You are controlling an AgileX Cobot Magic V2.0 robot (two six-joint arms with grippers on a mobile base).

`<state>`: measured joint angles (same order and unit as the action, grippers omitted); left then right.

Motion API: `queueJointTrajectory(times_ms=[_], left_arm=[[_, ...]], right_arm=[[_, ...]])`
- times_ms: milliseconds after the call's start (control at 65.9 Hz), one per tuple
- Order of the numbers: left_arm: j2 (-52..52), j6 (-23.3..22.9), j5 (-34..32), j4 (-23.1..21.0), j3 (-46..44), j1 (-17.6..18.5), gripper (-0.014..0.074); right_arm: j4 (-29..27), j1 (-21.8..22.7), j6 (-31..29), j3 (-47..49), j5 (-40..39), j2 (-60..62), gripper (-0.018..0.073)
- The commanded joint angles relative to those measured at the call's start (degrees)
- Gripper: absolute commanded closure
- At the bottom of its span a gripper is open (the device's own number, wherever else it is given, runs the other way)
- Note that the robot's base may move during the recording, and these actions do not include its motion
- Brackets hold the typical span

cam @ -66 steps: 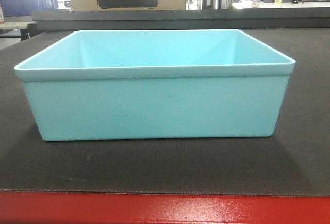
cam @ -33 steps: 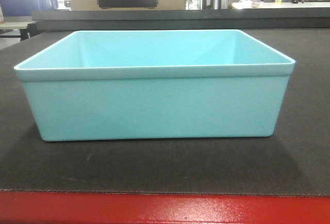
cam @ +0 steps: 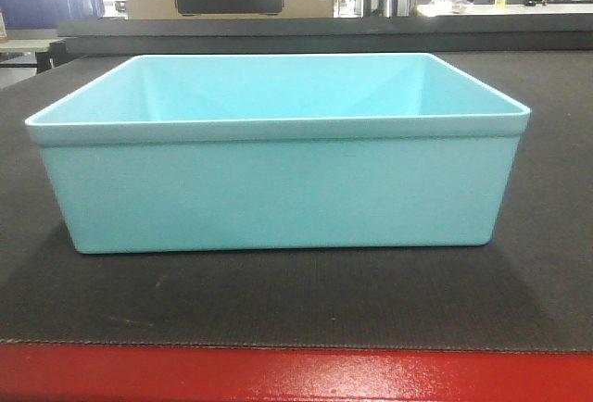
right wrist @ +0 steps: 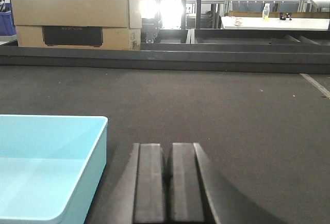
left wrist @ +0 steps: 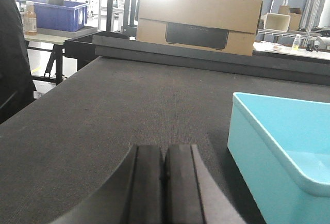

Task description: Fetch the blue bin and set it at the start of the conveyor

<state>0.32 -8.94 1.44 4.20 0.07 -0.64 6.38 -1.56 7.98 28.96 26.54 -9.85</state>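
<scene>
1. The light turquoise plastic rectangular bin (cam: 278, 189) sits upright and flat on the wide matte charcoal-black conveyor belt surface (cam: 306, 300), just behind the glossy red strip (cam: 296, 376) along the belt's front edge. Judging by that, the placing looks done (the bin rests on the belt with nothing holding it).

2. The left gripper (left wrist: 164, 182) is closed on nothing, its two dark pads pressed together. It hangs over bare belt to the left of the bin, apart from the bin's wall.

3. The right gripper (right wrist: 167, 180) is likewise closed and empty, over bare belt to the right of the bin, near its corner but not touching it.

4. What seems left, at most, is pulling the arms away; no further handling of the bin appears needed.

5. Materials and shapes: the bin has smooth, plain walls that taper slightly toward the base, a thickened rim band, rounded corners, and is wider than tall. It is empty inside. The belt has a fine, felt-like woven texture with a few pale specks.

6. Beyond the belt stands a brown cardboard box with a dark panel (left wrist: 198, 21). A dark royal-blue plastic crate (left wrist: 54, 15) sits farther off to the left (not the task's bin).
</scene>
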Motion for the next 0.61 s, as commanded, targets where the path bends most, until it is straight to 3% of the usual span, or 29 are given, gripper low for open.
queueJointTrajectory(times_ms=[0,258,364,592], left_arm=[[-0.32,-0.04,-1.08,-0.31,-0.07,-0.32,0.0707],[-0.32,-0.04,-1.08,-0.31,-0.07,-0.32,0.0707],[-0.32,-0.04,-1.08,-0.31,-0.07,-0.32,0.0707],[-0.32,-0.04,-1.08,-0.31,-0.07,-0.32,0.0707]], right_arm=[[0.58,0.24,-0.47,-0.07,-1.49,0.19,0.0721],[-1.41,2.3,-1.52,-2.38,-5.65,0.33,0.0721],[-9.95,5.36,-11.08,-7.76,-12.27,0.94,0.0721],[-11.16,7.95,-11.23,-21.01,-20.99,6.21,0.0721]])
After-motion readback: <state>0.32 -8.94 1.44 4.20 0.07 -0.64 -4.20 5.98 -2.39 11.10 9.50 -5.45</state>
